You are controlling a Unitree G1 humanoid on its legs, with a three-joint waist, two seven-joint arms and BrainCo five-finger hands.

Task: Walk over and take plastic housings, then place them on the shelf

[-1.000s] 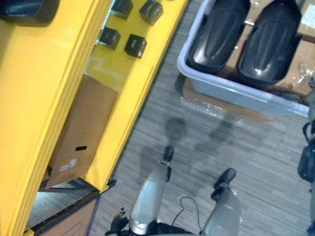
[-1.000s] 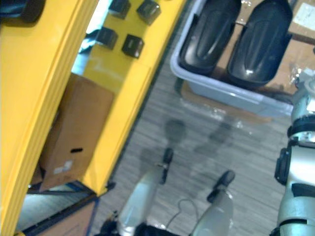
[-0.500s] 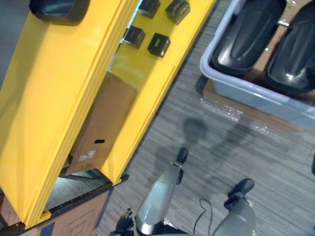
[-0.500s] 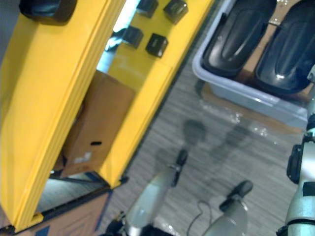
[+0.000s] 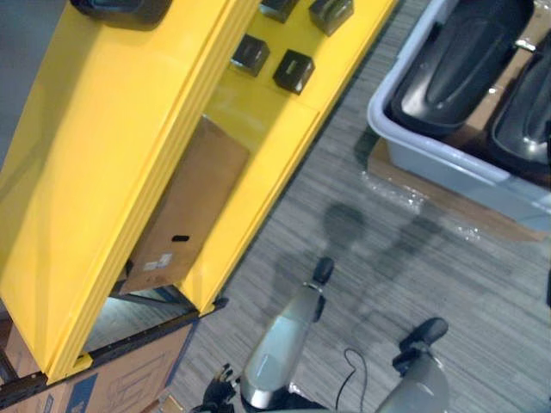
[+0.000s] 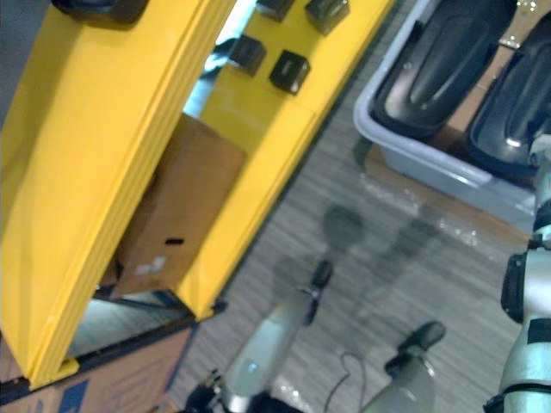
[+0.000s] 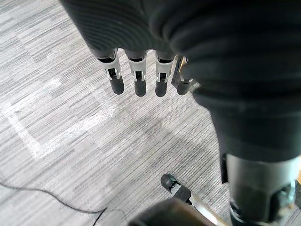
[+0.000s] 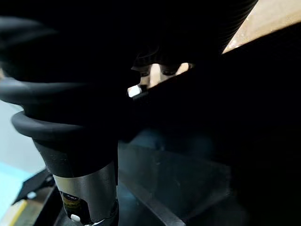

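Left hand (image 7: 136,70) hung over carpet (image 5: 387,258), fingers straight, holding nothing; yellow shelf (image 5: 95,172) had one dark housing-like part (image 5: 120,9) on its top level, small black blocks (image 5: 293,70) lower down, cardboard box (image 5: 185,206) beneath; right of the shelf, grey bin (image 5: 430,163) held two plastic housings (image 5: 461,60) side by side; right hand (image 8: 146,70) too dark, can't tell its grip.

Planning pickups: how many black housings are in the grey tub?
2, side by side in the grey tub: one housing nearer the yellow shelf, the other beyond; more may be hidden.
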